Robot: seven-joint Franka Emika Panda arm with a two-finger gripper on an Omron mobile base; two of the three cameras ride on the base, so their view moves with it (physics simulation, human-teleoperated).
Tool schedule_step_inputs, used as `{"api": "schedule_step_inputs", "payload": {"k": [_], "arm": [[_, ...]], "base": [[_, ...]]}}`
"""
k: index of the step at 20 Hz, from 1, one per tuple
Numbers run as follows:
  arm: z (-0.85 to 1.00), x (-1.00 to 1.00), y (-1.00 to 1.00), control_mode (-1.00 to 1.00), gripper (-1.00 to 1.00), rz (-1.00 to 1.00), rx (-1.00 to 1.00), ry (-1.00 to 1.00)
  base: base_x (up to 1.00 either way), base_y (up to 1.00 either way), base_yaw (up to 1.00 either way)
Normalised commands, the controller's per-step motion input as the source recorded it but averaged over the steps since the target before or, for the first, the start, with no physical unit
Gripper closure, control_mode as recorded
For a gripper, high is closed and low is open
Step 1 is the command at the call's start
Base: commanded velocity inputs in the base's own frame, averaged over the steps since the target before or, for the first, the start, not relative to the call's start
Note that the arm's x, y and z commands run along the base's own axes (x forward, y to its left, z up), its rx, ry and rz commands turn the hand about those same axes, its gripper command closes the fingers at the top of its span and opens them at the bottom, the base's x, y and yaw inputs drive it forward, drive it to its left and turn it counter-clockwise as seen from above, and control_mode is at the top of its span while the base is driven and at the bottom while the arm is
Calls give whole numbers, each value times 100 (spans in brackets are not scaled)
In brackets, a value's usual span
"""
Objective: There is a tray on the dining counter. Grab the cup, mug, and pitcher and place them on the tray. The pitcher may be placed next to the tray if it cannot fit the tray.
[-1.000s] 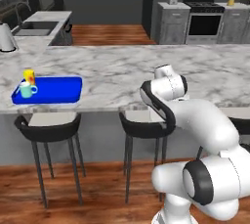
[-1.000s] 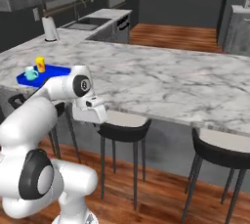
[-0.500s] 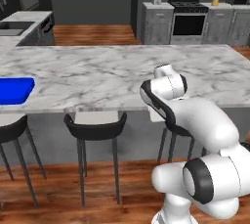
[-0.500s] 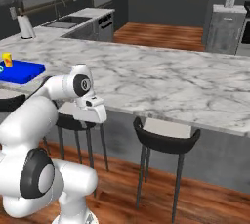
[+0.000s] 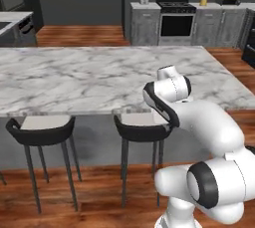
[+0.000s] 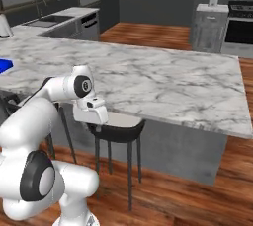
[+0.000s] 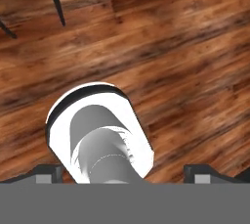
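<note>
A long white marble dining counter point(image 5: 74, 77) runs left to right across the middle of the frame, dark stools point(image 5: 44, 131) tucked beneath, wood floor point(image 7: 171, 47) below. A sliver of the blue tray point(image 6: 4, 64) shows at the far left edge of the right base view; its long axis cannot be told. The gripper point(image 7: 122, 171), pointing down at the floor, is spread wide and empty.

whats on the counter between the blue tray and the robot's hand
Bare marble. In the right base view the tray shows as a blue sliver at the left edge, and the dining counter between it and the hand carries nothing.
</note>
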Motion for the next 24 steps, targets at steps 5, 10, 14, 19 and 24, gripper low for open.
{"api": "schedule_step_inputs", "payload": {"k": [5, 10, 14, 19, 24], "arm": [[0, 0, 0, 100, -100, 0, 0, 0], [0, 0, 0, 100, -100, 0, 0, 0], [0, 0, 0, 100, -100, 0, 0, 0], [0, 0, 0, 100, -100, 0, 0, 0], [0, 0, 0, 100, -100, 0, 0, 0]], "base": [[27, -100, 0], [34, -100, 0], [35, -100, 0], [36, -100, 0], [41, -100, 0]]}}
